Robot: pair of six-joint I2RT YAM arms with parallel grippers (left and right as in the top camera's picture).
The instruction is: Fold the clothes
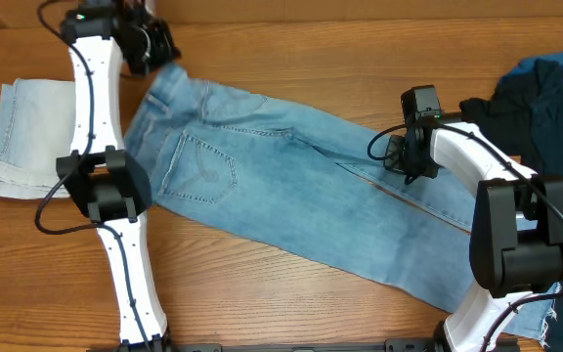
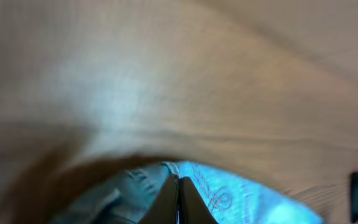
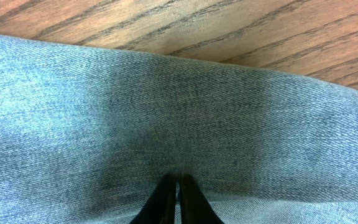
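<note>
Jeans (image 1: 291, 186) are pinched at two places. The left claw (image 1: 159, 54) (image 2: 178, 182) is closed on the waistband corner at the far side of the surface (image 1: 340, 49); its arm stretches straight away from the base, elbow over the hip area. Its wrist view is blurred, but the fingers meet with pale denim bunched on both sides and a curled stitch line just beside them. The right claw (image 1: 397, 156) (image 3: 178, 182) points down on the leg, fingertips pressed together on a small ridge of fabric; its arm bends back towards its base at the near right. From waistband to frayed hem they run diagonally, a stitched back pocket (image 1: 203, 166) facing up. Folded paler denim (image 1: 27, 137) lies left of the left arm; dark garments (image 1: 545, 98) are heaped far right.
</note>
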